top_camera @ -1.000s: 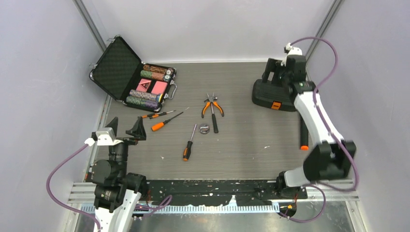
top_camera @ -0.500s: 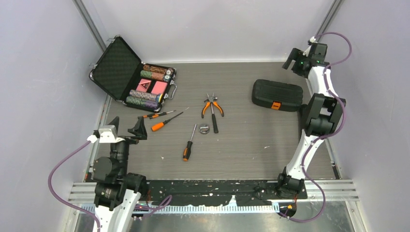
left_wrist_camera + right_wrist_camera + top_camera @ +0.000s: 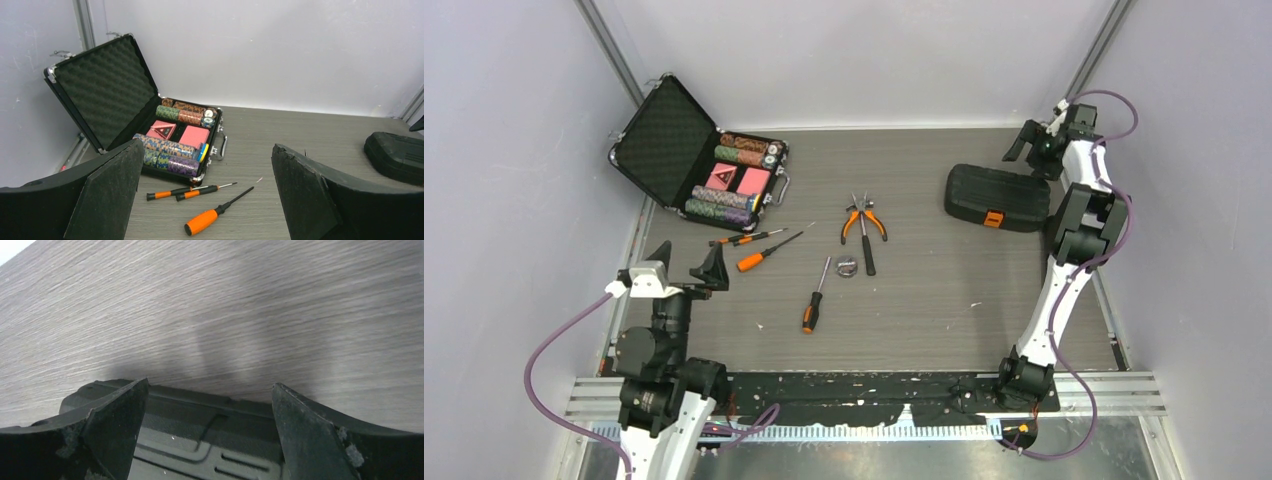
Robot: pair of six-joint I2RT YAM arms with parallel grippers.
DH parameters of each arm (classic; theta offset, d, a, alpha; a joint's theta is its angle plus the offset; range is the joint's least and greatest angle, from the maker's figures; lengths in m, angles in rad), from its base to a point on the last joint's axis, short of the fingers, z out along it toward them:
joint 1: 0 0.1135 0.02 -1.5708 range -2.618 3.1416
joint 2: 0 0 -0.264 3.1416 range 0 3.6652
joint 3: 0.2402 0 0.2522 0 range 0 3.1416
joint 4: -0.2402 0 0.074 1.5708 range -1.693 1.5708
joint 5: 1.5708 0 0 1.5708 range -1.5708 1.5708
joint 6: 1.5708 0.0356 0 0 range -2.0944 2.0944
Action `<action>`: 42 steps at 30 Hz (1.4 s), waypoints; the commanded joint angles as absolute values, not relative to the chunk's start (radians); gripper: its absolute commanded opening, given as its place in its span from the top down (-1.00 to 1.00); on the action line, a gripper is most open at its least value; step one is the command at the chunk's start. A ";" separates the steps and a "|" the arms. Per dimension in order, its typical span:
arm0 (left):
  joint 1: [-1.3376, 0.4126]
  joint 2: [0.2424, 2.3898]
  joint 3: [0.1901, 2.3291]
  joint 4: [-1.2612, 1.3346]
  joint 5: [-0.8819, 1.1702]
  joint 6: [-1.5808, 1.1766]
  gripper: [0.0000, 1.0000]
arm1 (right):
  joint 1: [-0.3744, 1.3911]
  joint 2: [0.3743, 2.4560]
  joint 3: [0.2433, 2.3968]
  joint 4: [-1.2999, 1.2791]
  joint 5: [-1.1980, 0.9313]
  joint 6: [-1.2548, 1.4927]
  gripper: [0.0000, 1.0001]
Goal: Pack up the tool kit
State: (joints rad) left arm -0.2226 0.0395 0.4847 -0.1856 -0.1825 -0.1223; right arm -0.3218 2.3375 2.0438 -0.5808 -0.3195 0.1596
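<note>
The tool kit (image 3: 994, 197), a black ribbed case with an orange latch, lies flat and shut at the right rear of the table. My right gripper (image 3: 1024, 142) hangs open just behind its back right corner, and the right wrist view shows the tool kit's lid (image 3: 200, 430) between and below the jaws of the right gripper (image 3: 210, 387), not touching. Loose tools lie mid-table: two thin screwdrivers (image 3: 749, 238), an orange-handled screwdriver (image 3: 764, 254), another screwdriver (image 3: 814, 300) and pliers (image 3: 862, 222). My left gripper (image 3: 686, 265) is open at the near left, facing the orange-handled screwdriver (image 3: 202, 221).
An open metal-edged briefcase (image 3: 699, 160) of poker chips and red cards stands at the back left, also seen as the briefcase (image 3: 105, 95) in the left wrist view. A small round metal piece (image 3: 846, 266) lies beside the pliers. Grey walls enclose the table on three sides.
The right arm has swung off the tool kit to the back right corner. The case, under the gripper before, still lies flat. The left arm has not moved.
</note>
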 commanded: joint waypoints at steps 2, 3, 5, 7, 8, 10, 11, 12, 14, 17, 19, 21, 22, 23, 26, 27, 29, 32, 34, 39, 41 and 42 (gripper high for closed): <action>-0.227 -0.031 0.492 -0.160 -0.172 -0.117 -0.99 | -0.312 2.183 1.833 -0.581 -0.469 0.199 -0.92; -0.227 -0.040 0.490 -0.157 -0.171 -0.119 -0.99 | -0.305 2.151 1.777 -0.537 -0.474 0.211 -0.91; -0.227 -0.053 0.491 -0.155 -0.169 -0.124 -0.99 | -0.297 2.051 1.610 -0.459 -0.478 0.273 -0.91; -0.227 -0.068 0.490 -0.152 -0.166 -0.129 -0.99 | -0.292 1.955 1.454 -0.389 -0.479 0.327 -0.90; -0.228 -0.076 0.487 -0.152 -0.166 -0.131 -0.99 | -0.290 1.893 1.351 -0.350 -0.476 0.341 -0.89; -0.230 -0.088 0.486 -0.151 -0.163 -0.136 -0.99 | -0.272 1.792 1.208 -0.296 -0.444 0.371 -0.89; -0.230 -0.091 0.485 -0.151 -0.163 -0.138 -0.99 | -0.267 1.753 1.158 -0.278 -0.438 0.384 -0.89; -0.230 -0.093 0.486 -0.150 -0.161 -0.141 -0.99 | -0.252 1.675 1.075 -0.248 -0.423 0.388 -0.88; -0.232 -0.092 0.485 -0.144 -0.156 -0.149 -0.99 | -0.230 1.558 0.960 -0.204 -0.390 0.399 -0.89; -0.233 -0.073 0.487 -0.136 -0.138 -0.168 -0.99 | -0.221 1.429 0.868 -0.136 -0.367 0.427 -0.89; -0.233 -0.051 0.490 -0.127 -0.129 -0.208 -0.99 | -0.213 1.363 0.837 -0.078 -0.363 0.440 -0.88; -0.233 -0.017 0.502 -0.130 -0.124 -0.273 -0.99 | -0.186 1.361 0.857 -0.051 -0.358 0.428 -0.89; -0.233 -0.005 0.509 -0.136 -0.118 -0.311 -0.99 | -0.158 1.371 0.868 -0.049 -0.360 0.407 -0.89; -0.233 0.040 0.518 -0.149 -0.112 -0.346 -0.99 | -0.143 1.397 0.897 -0.063 -0.366 0.396 -0.89; -0.233 0.127 0.546 -0.197 -0.068 -0.448 -0.99 | -0.090 1.461 0.947 -0.085 -0.399 0.362 -0.89; -0.233 0.156 0.554 -0.212 -0.046 -0.475 -0.99 | -0.082 1.490 0.958 -0.086 -0.412 0.364 -0.89; -0.233 0.217 0.574 -0.246 -0.007 -0.518 -0.99 | -0.077 1.523 0.969 -0.088 -0.409 0.356 -0.89; -0.233 0.319 0.597 -0.279 0.098 -0.565 -0.99 | -0.074 1.553 0.975 -0.105 -0.365 0.319 -0.89; -0.233 0.369 0.594 -0.268 0.164 -0.605 -0.99 | -0.071 1.573 0.969 -0.106 -0.365 0.308 -0.86; -0.233 0.505 0.582 -0.195 0.307 -0.713 -0.99 | -0.013 1.591 0.931 -0.123 -0.381 0.312 -0.75; -0.235 0.568 0.597 -0.174 0.379 -0.739 -0.99 | 0.015 1.570 0.895 -0.130 -0.355 0.332 -0.70; -0.241 0.600 0.605 -0.173 0.407 -0.745 -0.99 | 0.028 1.548 0.863 -0.132 -0.342 0.342 -0.68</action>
